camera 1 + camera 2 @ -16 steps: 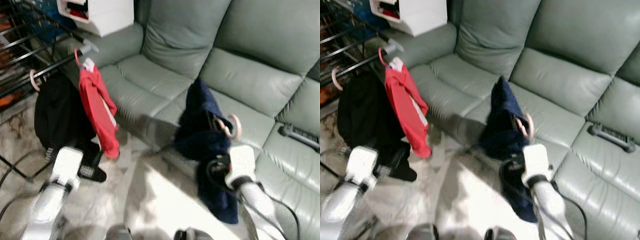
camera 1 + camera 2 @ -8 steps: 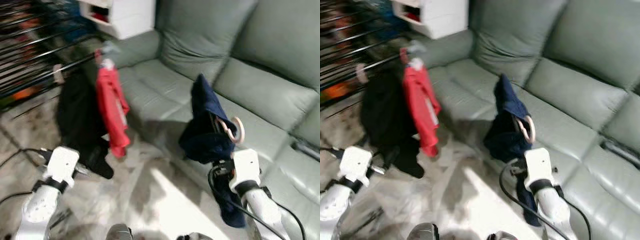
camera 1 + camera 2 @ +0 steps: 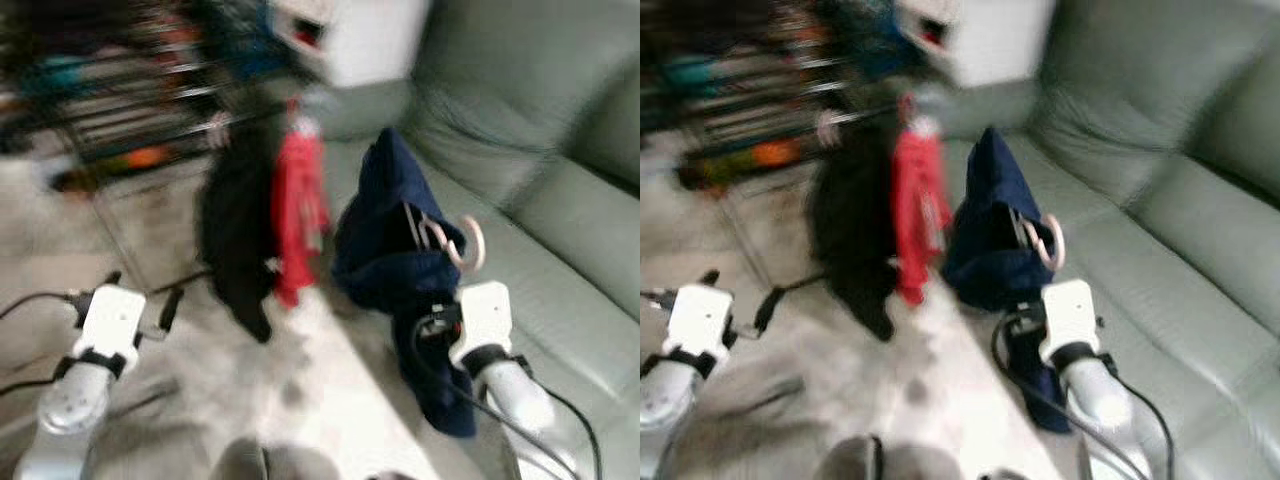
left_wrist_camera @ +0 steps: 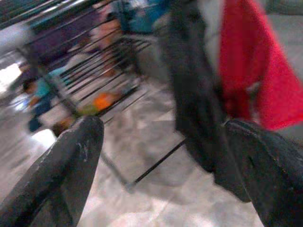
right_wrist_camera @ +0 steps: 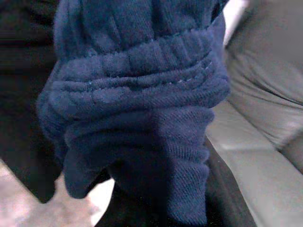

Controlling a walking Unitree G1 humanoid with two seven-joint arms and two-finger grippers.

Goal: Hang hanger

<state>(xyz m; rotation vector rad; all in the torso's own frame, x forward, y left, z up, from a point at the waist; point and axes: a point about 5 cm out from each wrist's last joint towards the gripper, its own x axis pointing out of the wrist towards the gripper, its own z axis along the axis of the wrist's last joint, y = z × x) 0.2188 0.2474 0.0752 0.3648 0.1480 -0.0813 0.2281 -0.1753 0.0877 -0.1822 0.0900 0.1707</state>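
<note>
Silver arms; white wrist blocks; black cables; broad matte-black fingers (image 4: 71, 170).

Pretty tight up there: the black garment (image 3: 238, 235) and red garment (image 3: 298, 215) hang side by side on the drying rack (image 3: 130, 110), with the navy garment (image 3: 385, 250) crowding just beside them. Sofa (image 3: 560, 230) blocks the right; bare floor (image 3: 60, 240) opens left.

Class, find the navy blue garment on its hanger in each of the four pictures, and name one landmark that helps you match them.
Left eye view: navy blue garment right of centre, above the right gripper.
Right eye view: centre, beside the red garment.
Left wrist view: not in it; the red garment hangs ahead.
Right wrist view: close up, across the middle.
Shared landmark: the grey-green sofa, also at.
</note>
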